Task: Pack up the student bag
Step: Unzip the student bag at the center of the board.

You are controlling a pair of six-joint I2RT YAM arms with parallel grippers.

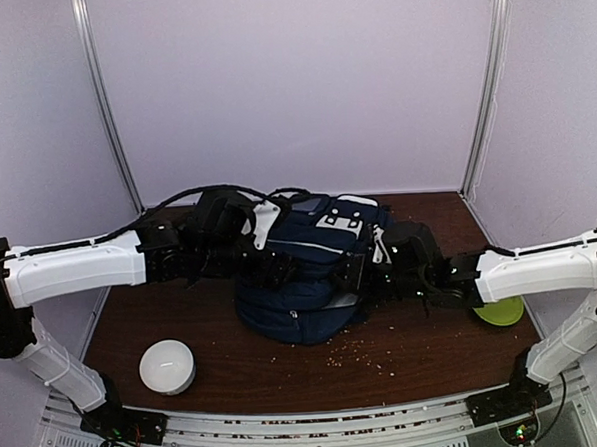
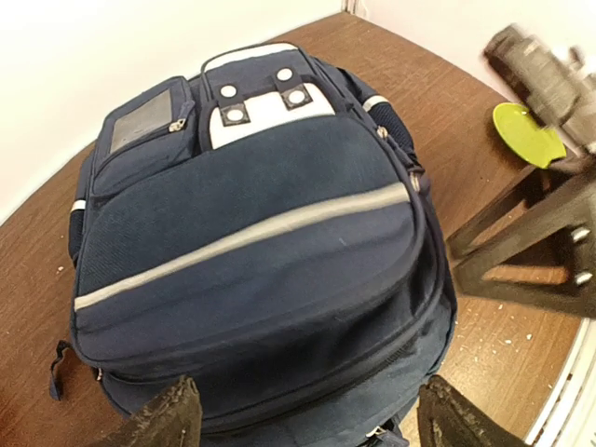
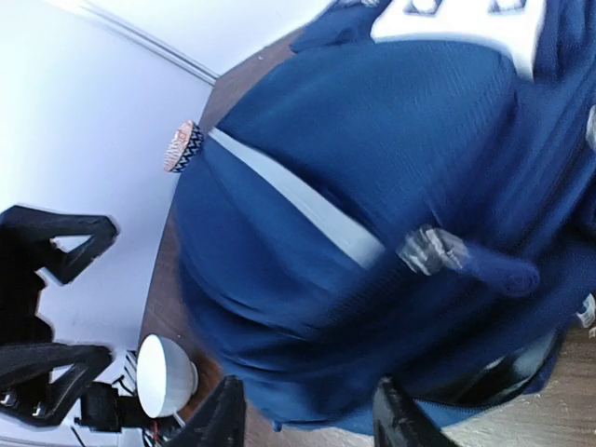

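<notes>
The student bag (image 1: 311, 273) is a dark navy backpack with grey-white stripes and white buckle patches. It lies front side up in the middle of the table, and it is unzipped at its near right side. My left gripper (image 1: 271, 270) is at the bag's left side. In the left wrist view it (image 2: 307, 424) is open, its fingers spread wide over the bag's (image 2: 251, 242) near end. My right gripper (image 1: 356, 271) is at the bag's right side. In the right wrist view it (image 3: 307, 424) is open, close over the bag's (image 3: 372, 168) rounded edge, with a metal zipper pull (image 3: 433, 251) nearby.
A white bowl (image 1: 167, 367) stands at the front left and also shows in the right wrist view (image 3: 163, 377). A lime green plate (image 1: 498, 311) lies at the right under the right arm and shows in the left wrist view (image 2: 526, 133). Crumbs are scattered on the brown table (image 1: 385, 354). White walls enclose the table.
</notes>
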